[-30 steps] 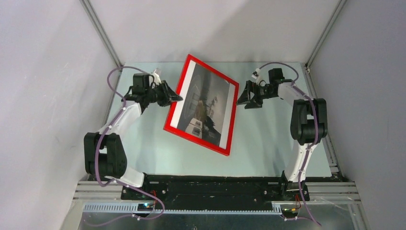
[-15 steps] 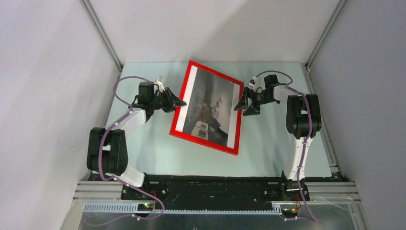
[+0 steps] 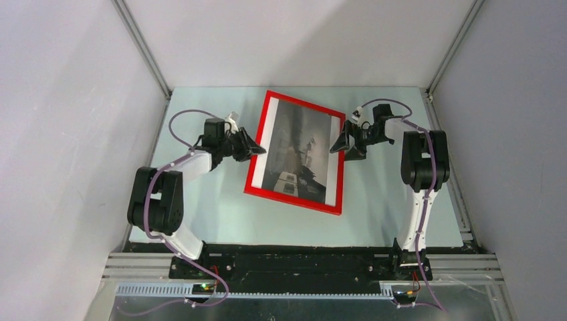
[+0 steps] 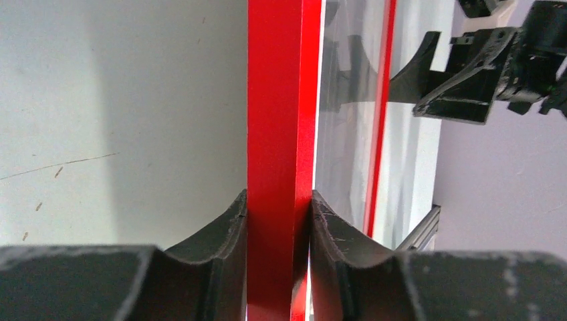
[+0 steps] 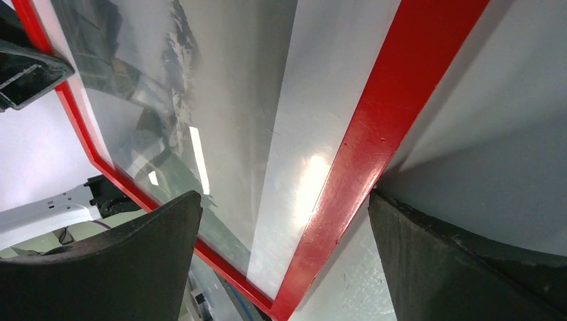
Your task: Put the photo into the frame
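Over pale table (image 3: 200,207), red frame (image 3: 292,202) holds photo (image 3: 301,150).

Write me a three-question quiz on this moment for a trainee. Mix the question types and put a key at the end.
1. True or false: the left gripper has its jaws clamped on an edge of the frame.
2. Pick one. The jaws of the right gripper are:
A) shut on the frame
B) open wide at the frame's edge
C) holding a brown board
3. Fill the gap with one word: the photo sits ___ the frame.

Key: 1 true; 2 B; 3 inside.
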Robot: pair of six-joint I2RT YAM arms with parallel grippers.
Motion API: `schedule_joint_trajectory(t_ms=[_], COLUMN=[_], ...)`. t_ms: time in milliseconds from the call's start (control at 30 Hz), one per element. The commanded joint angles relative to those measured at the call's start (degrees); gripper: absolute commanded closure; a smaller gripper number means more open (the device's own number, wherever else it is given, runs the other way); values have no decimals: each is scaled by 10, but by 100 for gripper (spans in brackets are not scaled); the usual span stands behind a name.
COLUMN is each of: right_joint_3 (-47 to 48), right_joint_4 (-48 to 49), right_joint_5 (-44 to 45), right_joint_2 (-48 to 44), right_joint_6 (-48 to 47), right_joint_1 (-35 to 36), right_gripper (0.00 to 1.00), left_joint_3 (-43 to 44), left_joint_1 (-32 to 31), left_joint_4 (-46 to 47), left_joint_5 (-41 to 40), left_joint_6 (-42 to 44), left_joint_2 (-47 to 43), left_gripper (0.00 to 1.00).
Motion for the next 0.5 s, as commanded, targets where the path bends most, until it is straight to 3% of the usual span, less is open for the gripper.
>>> schedule_joint_trajectory(t_ms=[0, 167, 467], right_joint_3=[16, 10, -15], right_joint_4=[0, -3, 3], right_joint_5=[19, 25, 31], right_joint_2=[5, -7, -14], right_joint_6=[-15, -21, -29], right_joint_1=[-12, -23, -25], right_gripper=[1, 1, 1], left_joint_3=[-9, -3, 17], left_joint_1=[-20, -25, -49], left_joint_4=[-21, -22, -22], left_joint_5=[-25, -25, -26], left_joint_6=[43, 48, 57], left_joint_2=[21, 45, 98], left_gripper=[65, 56, 51])
